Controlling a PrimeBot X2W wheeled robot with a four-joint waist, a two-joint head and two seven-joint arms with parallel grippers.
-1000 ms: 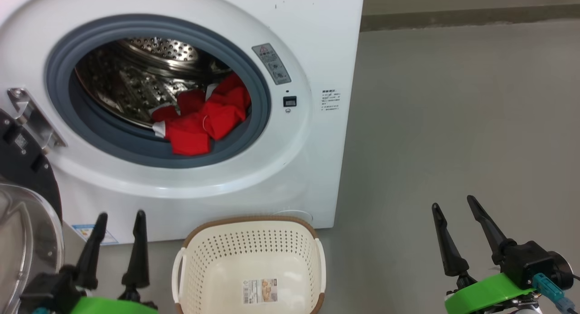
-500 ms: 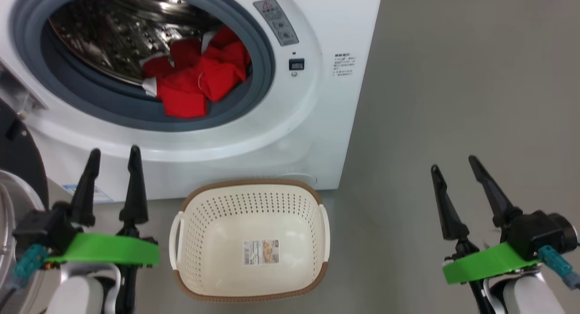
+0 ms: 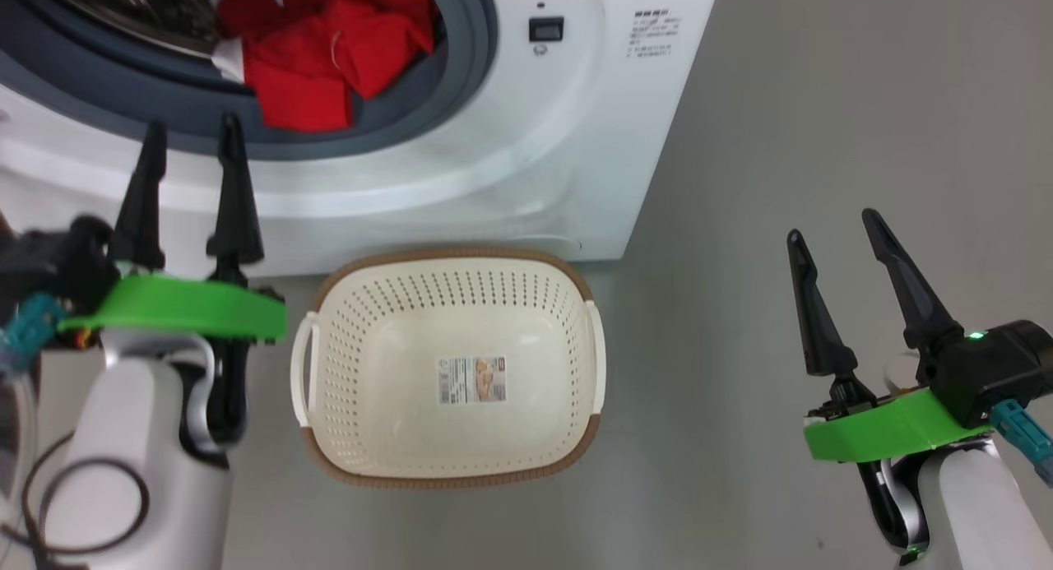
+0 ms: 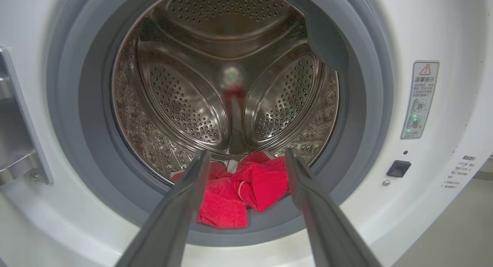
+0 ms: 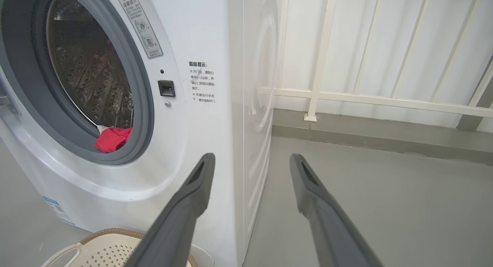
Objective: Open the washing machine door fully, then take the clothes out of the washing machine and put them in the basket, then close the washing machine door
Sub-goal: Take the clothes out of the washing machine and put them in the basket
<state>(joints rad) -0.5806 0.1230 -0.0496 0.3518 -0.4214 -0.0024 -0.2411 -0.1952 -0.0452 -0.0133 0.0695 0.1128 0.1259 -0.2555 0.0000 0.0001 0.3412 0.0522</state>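
- My left arm comes up from the lower left with its pale forearm raised. The left gripper [image 3: 191, 130] points its fingers at the lower lip of the drum opening of the washing machine [image 3: 526, 159]. Its jaws are spread wide and grip nothing.
- My right arm stands well off to the right over the grey floor [image 3: 781, 101]. The right gripper [image 3: 832, 224] has its fingers up, just as widely parted and empty.
- The clothes [image 3: 317, 52] lie heaped at the front of the drum, with one fold draped over the grey rubber ring [image 3: 461, 68]. In the left wrist view they sit between and beyond my left fingers, untouched.
- The basket [image 3: 448, 257] stands on the floor just before the machine, between the two grippers and nearer the left one. A paper label [image 3: 470, 379] lies inside it.
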